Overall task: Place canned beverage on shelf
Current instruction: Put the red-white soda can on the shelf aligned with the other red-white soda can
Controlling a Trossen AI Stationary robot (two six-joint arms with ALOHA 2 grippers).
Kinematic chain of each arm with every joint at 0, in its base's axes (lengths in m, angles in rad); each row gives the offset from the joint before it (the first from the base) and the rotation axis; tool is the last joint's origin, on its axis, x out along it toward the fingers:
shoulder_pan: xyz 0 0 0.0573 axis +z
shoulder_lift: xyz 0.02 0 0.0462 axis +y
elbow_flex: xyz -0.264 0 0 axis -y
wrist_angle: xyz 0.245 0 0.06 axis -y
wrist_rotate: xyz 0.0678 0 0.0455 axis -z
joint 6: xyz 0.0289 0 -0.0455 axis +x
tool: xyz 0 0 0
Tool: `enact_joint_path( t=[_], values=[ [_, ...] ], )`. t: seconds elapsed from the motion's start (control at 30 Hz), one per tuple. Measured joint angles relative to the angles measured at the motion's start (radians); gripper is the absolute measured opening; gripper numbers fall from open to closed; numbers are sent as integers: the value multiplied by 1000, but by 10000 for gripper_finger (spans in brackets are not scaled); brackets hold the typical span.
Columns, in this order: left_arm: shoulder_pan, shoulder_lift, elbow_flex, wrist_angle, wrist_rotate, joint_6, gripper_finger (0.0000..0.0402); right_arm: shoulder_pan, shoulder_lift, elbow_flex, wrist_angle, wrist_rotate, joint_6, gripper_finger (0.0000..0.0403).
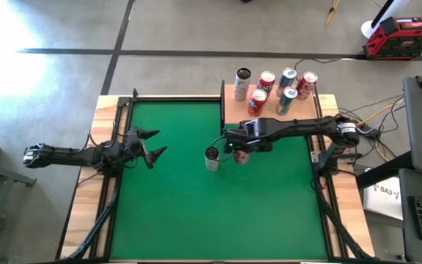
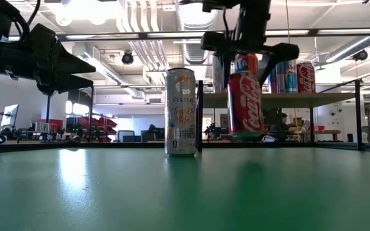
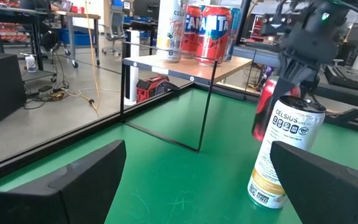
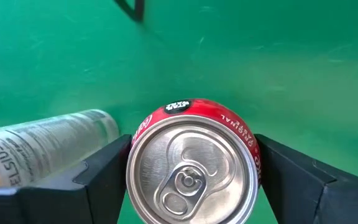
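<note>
Right gripper [image 4: 191, 180] is closed down from above on the red Coca-Cola can [image 2: 245, 104], fingers [image 4: 291, 180] flush against both sides; can is upright a little above the green mat [image 1: 196, 198], just in front of the shelf [image 1: 234, 114], which already holds six cans [image 1: 277, 89]. A white Celsius can [image 2: 180, 112] stands upright just beside the red one, on its side away from the shelf. Left gripper [image 1: 151, 144] waits well away from the shelf, over the far side of the mat, jaws wide and holding nothing.
</note>
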Motion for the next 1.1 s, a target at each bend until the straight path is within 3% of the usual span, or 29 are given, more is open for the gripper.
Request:
enact_joint_path(
  t=[0.3,0.87,1.1],
  values=[
    [0,5,0,0,0,0,384,55,-82,-1,-103,80,85,288],
    [0,5,0,1,0,0,384,131,-286,-42,-385,207,446,288],
    [0,5,0,0,0,0,384,130,-373,-61,-452,229,514,288]
  ],
)
